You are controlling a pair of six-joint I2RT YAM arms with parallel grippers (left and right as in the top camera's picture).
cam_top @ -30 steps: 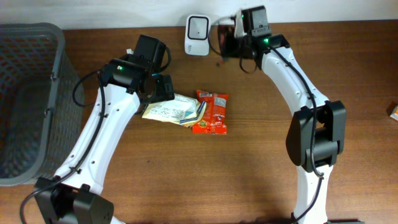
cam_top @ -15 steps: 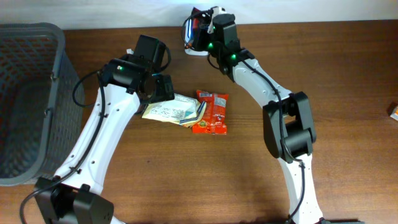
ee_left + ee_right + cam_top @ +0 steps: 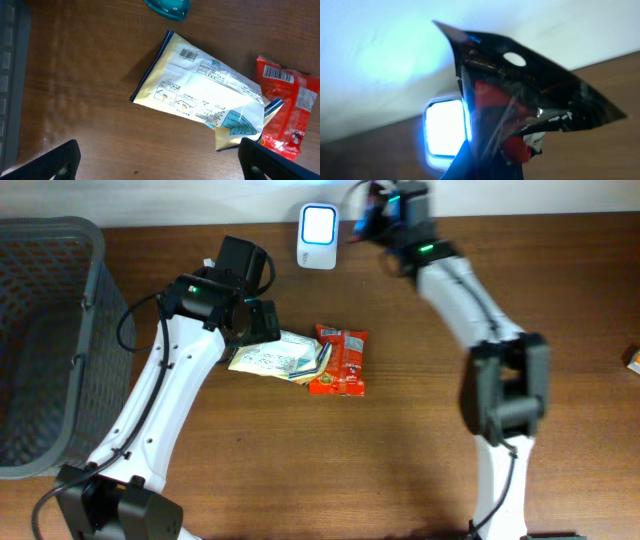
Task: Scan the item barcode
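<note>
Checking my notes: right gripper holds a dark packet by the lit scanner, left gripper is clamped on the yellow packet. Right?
No: the left gripper stands open above the yellow packet, not gripping it; the left wrist view shows this. The rest holds.

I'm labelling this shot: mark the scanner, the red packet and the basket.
scanner (image 3: 318, 223), overhead view, on its lit window.
red packet (image 3: 340, 362), overhead view, on the middle of its face.
basket (image 3: 45, 226), overhead view, on its back rim.
</note>
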